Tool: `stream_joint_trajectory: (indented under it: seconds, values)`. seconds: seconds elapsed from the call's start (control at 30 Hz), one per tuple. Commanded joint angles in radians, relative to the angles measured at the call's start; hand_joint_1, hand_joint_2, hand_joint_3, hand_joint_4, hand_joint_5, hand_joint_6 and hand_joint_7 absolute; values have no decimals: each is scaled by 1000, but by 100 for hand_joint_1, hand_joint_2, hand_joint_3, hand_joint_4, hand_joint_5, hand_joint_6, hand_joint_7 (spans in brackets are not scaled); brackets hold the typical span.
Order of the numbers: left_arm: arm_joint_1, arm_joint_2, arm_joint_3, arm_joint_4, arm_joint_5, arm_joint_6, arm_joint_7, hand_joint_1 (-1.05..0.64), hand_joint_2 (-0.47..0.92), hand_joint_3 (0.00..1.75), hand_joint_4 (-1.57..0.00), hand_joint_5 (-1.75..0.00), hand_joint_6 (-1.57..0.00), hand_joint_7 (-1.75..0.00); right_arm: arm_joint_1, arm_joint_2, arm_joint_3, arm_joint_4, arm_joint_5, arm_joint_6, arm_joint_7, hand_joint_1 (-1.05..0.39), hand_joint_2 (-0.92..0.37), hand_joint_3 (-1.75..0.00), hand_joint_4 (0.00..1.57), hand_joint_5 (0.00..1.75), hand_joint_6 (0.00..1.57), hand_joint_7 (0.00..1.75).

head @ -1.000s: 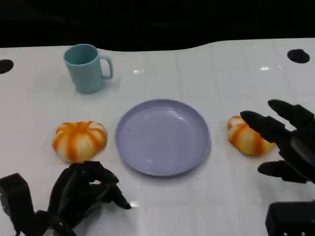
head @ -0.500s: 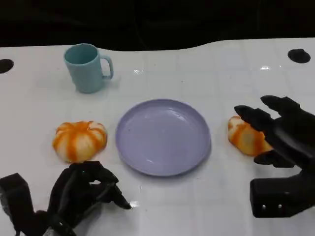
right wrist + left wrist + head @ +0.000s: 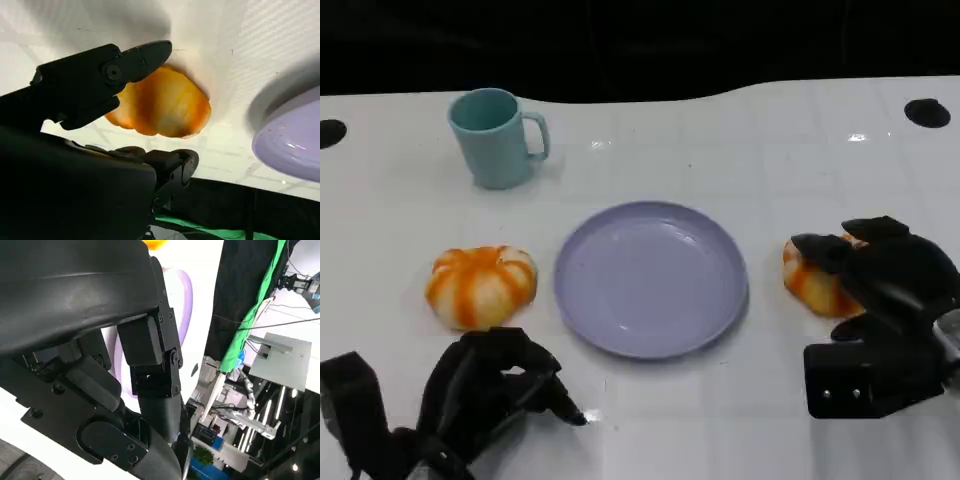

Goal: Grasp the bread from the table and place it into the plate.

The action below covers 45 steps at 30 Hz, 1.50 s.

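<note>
At right of the frame, the right hand (image 3: 880,275) cups its spread fingers over the bread (image 3: 812,282) without grasping it, right of the plate (image 3: 651,278); the left hand (image 3: 485,385) rests clenched at lower left.

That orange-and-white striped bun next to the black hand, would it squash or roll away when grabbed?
The orange-and-white striped bread bun looks puffy, so it would probably give under the right hand and weigh little. Its underside seems flattish on the white table, so rolling looks unlikely. Its glossy skin in the right wrist view might be slightly slippery.
</note>
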Motion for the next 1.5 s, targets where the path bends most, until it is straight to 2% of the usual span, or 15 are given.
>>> stream_joint_trajectory:
  seconds: [0.03, 0.3, 0.47, 0.5, 0.53, 0.57, 0.6, 0.63, 0.67, 0.7, 0.73, 0.77, 0.93, 1.3, 1.5]
  values:
    - [15, 11, 8, -13, -4, 0, -6, -105, 67, 0, -157, -61, -157, -34, -64, 18, 27, 101, 9, 12, -28, -39, -80, -1, 15, 17, 26, 0]
    - [21, 12, 5, -19, 4, -9, -1, -105, 68, 1, -157, -61, -157, -34, -149, 60, 78, 312, 15, -16, -154, -37, -82, -1, 25, 14, 33, 2]
    - [26, 10, 5, -30, -3, 7, -1, -105, 67, 0, -157, -61, -157, -34, -183, 76, 82, 417, 36, -86, -266, -25, -89, 0, 78, 14, 74, 7]
    - [27, 10, 5, -32, -3, 8, 0, -105, 67, 0, -157, -61, -157, -34, -184, 78, 79, 433, 42, -109, -301, -20, -88, 0, 98, 23, 92, 12]
    - [27, 10, 6, -31, -5, 8, -3, -105, 67, 0, -157, -61, -157, -34, -187, 79, 82, 449, 43, -126, -332, -15, -87, 0, 109, 64, 114, 14]
    - [26, 9, 6, -31, -6, 10, -4, -105, 67, 0, -157, -61, -157, -34, -191, 79, 89, 465, 41, -138, -359, -13, -88, -1, 103, 104, 124, 13]
    - [26, 10, 6, -30, -6, 8, -6, -105, 67, 0, -157, -61, -157, -34, -195, 80, 96, 480, 38, -145, -378, -12, -90, -5, 99, 136, 132, 16]
    - [27, 9, 6, -31, -5, 7, -5, -105, 67, 0, -157, -61, -157, -34, -199, 81, 103, 492, 34, -150, -400, -12, -91, -8, 95, 155, 130, 35]
    - [27, 10, 5, -31, -2, 2, -4, -105, 67, 0, -157, -61, -157, -34, -202, 82, 110, 504, 32, -156, -421, -13, -89, -16, 94, 166, 110, 87]
    - [28, 10, 4, -33, 0, 1, -1, -105, 67, 0, -157, -61, -157, -34, -204, 84, 115, 514, 33, -163, -436, -13, -85, -26, 93, 170, 97, 117]
    - [28, 10, 3, -32, 1, -2, -2, -105, 67, 0, -157, -61, -157, -34, -206, 85, 120, 522, 34, -165, -448, -13, -73, -50, 91, 173, 85, 145]
    - [28, 11, 4, -32, -1, 2, -4, -105, 67, 0, -157, -61, -157, -34, -209, 86, 125, 530, 35, -164, -456, -13, -67, -61, 90, 174, 80, 154]
    - [30, 9, 5, -37, -6, 10, -5, -105, 67, 0, -157, -60, -157, -33, -216, 91, 141, 546, 34, -160, -499, -15, -57, -72, 89, 175, 78, 156]
    - [29, 10, 4, -36, -2, 6, -2, -105, 67, 0, -157, -61, -157, -33, -223, 96, 122, 533, 80, -226, -640, -10, -51, -73, 94, 175, 82, 152]
    - [29, 10, 2, -32, 4, -2, 0, -105, 67, 0, -157, -61, -157, -34, -235, 101, 100, 491, 107, -263, -664, -11, -43, -102, 97, 175, 80, 158]
